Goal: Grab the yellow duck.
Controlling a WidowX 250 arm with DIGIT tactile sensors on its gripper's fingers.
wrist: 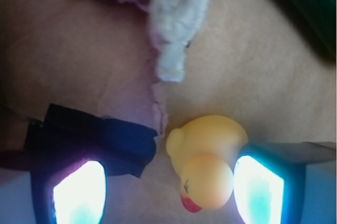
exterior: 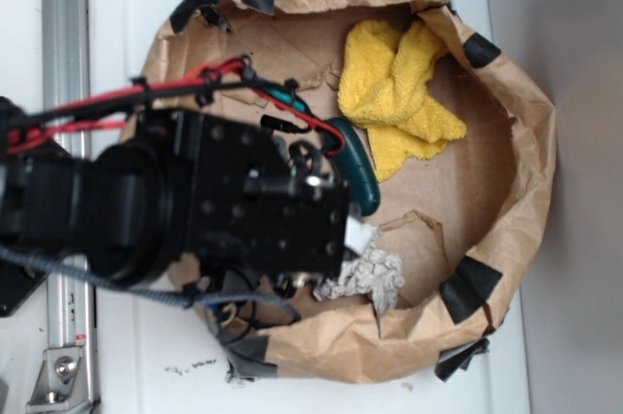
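From where I stand, the black robot arm with red cables fills the left and centre of the exterior view, reaching down into a crumpled brown paper basin (exterior: 531, 131) patched with black tape, likely there to keep the toys from sliding off. A fluffy yellow towel (exterior: 399, 93) lies bunched at upper centre, a dark green cucumber-shaped toy (exterior: 360, 175) pokes out just right of the arm, and a grey-white rag (exterior: 370, 276) sits at lower centre.

In the wrist view the small rounded yellow rubber duck (wrist: 207, 166), red-orange beak pointing down, lies on the paper floor at lower centre. The gripper (wrist: 168, 190) is spread wide, holding nothing: the duck sits between the fingers, close against the right-hand finger (wrist: 259, 190) in frame and well apart from the left-hand one. It looks ready to clamp.
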